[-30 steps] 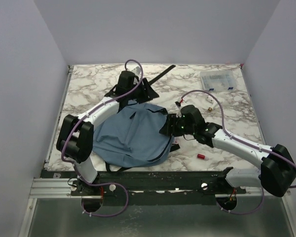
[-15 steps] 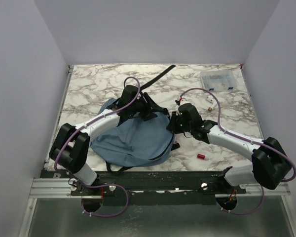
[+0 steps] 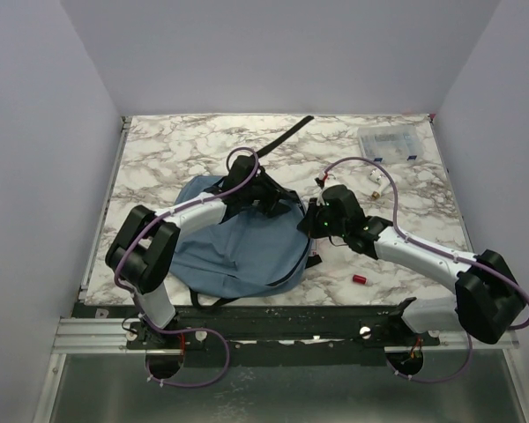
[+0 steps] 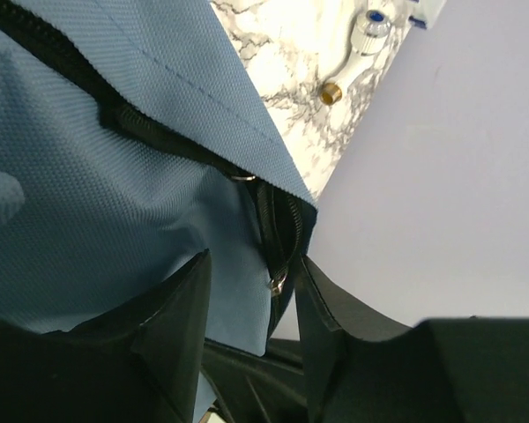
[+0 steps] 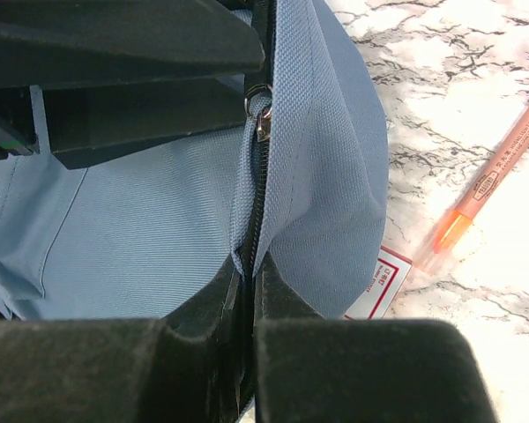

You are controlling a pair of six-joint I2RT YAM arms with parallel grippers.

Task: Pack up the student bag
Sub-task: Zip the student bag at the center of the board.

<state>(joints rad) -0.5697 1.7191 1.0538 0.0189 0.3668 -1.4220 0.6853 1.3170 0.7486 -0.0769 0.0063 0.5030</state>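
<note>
Student bag (image 3: pixel 238 251) is lying mid-table (image 3: pixel 159 150), both wrists covering its far edge. Right gripper (image 5: pixel 249 269) is pinching the zipper seam, fingers together on fabric. Left gripper (image 4: pixel 251 264) is standing with fingers apart, zipper pull (image 4: pixel 278 284) between them; contact is not showing. Card (image 5: pixel 379 282) is lying half hidden under the bag.

Right fingers (image 5: pixel 286 304) pinched shut on student bag (image 5: pixel 150 220) zipper seam. Zipper pull (image 5: pixel 260 123) above grip. Orange pen (image 5: pixel 489 176) on table (image 5: pixel 476 79), right of bag. White card (image 5: pixel 379 282) under bag's edge.
</note>
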